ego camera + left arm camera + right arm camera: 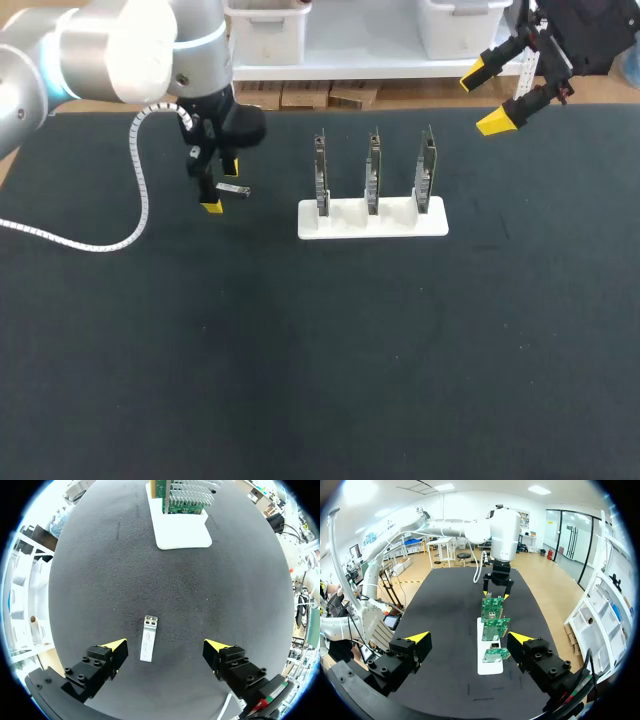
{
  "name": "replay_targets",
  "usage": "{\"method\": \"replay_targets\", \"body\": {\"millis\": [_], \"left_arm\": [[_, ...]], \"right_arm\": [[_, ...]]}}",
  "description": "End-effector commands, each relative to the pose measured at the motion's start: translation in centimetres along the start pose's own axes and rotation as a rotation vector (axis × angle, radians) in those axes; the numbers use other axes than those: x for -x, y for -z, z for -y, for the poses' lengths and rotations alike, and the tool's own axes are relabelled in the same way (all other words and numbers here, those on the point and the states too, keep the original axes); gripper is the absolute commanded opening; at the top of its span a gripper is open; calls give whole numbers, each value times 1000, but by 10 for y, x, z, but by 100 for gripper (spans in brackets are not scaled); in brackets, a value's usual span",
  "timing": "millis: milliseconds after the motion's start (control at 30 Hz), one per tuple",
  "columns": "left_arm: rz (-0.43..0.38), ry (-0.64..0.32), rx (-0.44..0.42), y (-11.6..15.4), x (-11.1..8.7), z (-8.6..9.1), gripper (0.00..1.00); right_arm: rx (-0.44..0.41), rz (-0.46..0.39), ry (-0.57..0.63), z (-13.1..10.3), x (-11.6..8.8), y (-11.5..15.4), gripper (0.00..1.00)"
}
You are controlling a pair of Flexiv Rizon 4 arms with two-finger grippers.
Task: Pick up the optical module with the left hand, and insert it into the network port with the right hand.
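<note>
My left gripper (166,646): open wide, holding nothing, poised over the black table (300,360).
Optical module (148,638): flat on the table, down between my left fingers but touching neither; it sits off-centre, closer to one finger (114,647) than to the other.
Module's long axis: runs straight out ahead of my left gripper, crosswise to the line between its tips, one end aimed at the white stand (182,532). As I judge it, the fingers would close on its long sides.
Coming move, as I judge it: shift slightly toward the nearer finger's side to centre, then lower and close.
Nearer arm: the left by far; it is directly above the module.
My right gripper (485,98): also open and empty, raised at the table's far right, well apart from the module.
Circuit boards (372,175): three, upright in the stand, between my two grippers; I cannot make out the network port itself.
</note>
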State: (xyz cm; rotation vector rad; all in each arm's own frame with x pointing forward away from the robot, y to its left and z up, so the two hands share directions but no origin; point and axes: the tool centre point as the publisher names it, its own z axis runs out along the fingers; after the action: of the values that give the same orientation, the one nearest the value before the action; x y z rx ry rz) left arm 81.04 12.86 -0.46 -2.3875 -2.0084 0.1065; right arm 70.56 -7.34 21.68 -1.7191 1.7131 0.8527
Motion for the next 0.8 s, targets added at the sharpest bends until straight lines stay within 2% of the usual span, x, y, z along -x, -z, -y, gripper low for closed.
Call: {"method": "replay_targets", "body": {"millis": [33,333,800], "left_arm": [[-16,10,-24,7,1,-11,100],[-30,22,-40,3,-4,-9,100],[-14,30,-17,-4,0,-7,100]], "right_arm": [[-6,-1,-1,-3,0,0,100],[-6,-1,-1,-3,0,0,100],[-6,-1,-1,-3,0,0,100]]}}
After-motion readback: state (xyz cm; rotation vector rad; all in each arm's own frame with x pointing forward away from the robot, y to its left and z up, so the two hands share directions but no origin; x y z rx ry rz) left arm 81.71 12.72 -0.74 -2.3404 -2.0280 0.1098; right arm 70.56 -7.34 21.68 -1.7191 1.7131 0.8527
